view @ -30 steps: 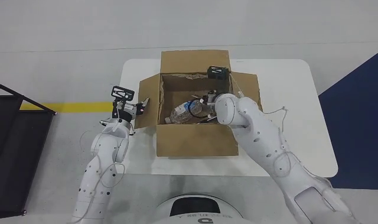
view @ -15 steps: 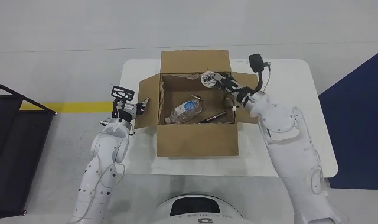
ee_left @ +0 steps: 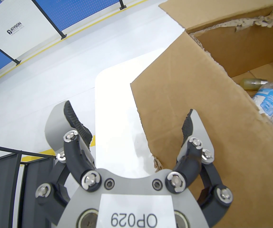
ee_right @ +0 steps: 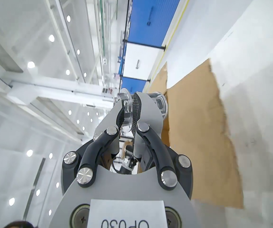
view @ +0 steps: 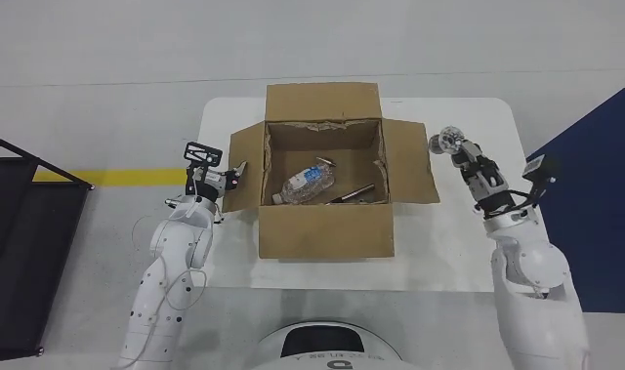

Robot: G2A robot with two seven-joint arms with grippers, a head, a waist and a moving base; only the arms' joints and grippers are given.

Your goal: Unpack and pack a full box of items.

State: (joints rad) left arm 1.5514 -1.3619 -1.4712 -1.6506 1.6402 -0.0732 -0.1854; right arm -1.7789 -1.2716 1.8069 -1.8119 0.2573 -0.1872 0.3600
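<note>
An open cardboard box (view: 326, 231) stands mid-table with its flaps spread. Inside lie a crumpled clear water bottle (view: 308, 183) (ee_left: 270, 102), a dark pen-like stick (view: 352, 191) and a small yellowish vial (ee_left: 251, 83). My right gripper (view: 455, 145) (ee_right: 129, 110) is over the white table to the right of the box's right flap (view: 410, 160) (ee_right: 198, 131), shut on a small silvery spool-like round part (view: 448, 139) (ee_right: 160, 104). My left gripper (view: 237, 170) (ee_left: 129, 117) hangs open beside the box's left flap (view: 244, 165) (ee_left: 186, 110), holding nothing.
The white table (view: 459, 243) has bare surface right of the box and a narrower strip on its left. A black metal rack (view: 24, 243) (ee_left: 8, 186) stands on the floor to the left. Blue and white partition panels (ee_left: 43, 8) stand in the room behind.
My right gripper has lifted the silvery round part out of the box and swung it rightward, past the right flap, over the table. The left arm has stayed still.
</note>
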